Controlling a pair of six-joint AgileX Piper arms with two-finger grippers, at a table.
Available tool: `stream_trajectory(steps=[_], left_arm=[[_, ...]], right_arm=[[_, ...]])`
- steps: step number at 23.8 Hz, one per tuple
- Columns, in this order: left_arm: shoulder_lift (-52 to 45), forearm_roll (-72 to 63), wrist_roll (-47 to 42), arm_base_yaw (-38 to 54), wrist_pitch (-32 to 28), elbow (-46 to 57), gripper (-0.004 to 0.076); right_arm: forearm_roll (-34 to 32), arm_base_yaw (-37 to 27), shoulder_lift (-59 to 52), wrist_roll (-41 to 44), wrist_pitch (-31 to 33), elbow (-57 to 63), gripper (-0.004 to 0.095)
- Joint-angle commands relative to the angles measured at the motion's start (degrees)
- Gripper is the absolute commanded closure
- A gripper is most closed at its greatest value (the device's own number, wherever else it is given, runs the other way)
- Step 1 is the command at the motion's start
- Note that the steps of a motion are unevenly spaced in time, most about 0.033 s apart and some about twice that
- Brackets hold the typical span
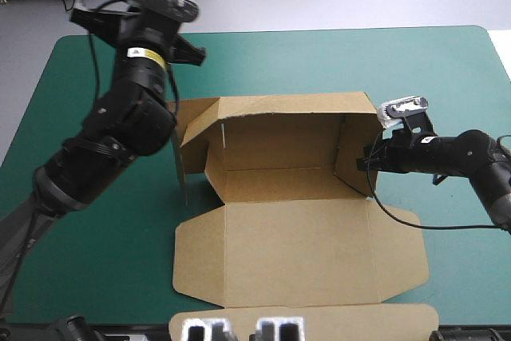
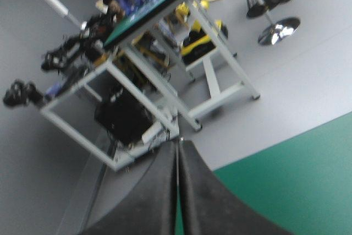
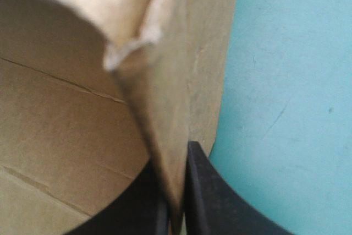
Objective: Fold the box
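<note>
Box, centre frame, has its right wall pinched by the right gripper, while the left gripper, upper left, is clenched empty, its yellow label unreadable.

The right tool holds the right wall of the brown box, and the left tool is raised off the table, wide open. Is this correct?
No: the left wrist view shows the left tool shut, not open. It is raised, and the right tool holds the box by its right wall.
</note>
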Motion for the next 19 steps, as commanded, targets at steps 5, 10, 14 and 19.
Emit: stream_trajectory(steps=[5,10,14,19], left_arm=[[-5.47,-36.39,17.65,30.72,7.92,-1.26,0.0729],[-5.47,-54.06,24.71,46.82,9.96,4.90,0.0729],[-5.47,-60.99,27.83,51.19,9.62,8.29,0.0729],[-5.47,-62.38,29.11,51.67,8.58,10.44,0.0729]], right_arm=[[-6.01,0.12,-4.39,15.32,16.31,-6.53,0.0909],[-14.83,0.12,0.34,25.99,27.06,-18.25,0.0908],[-16.14,0.12,7.23,27.18,30.38,-23.21,0.0909],[-16.14,0.12,15.20,26.95,29.17,-27.20,0.0909]])
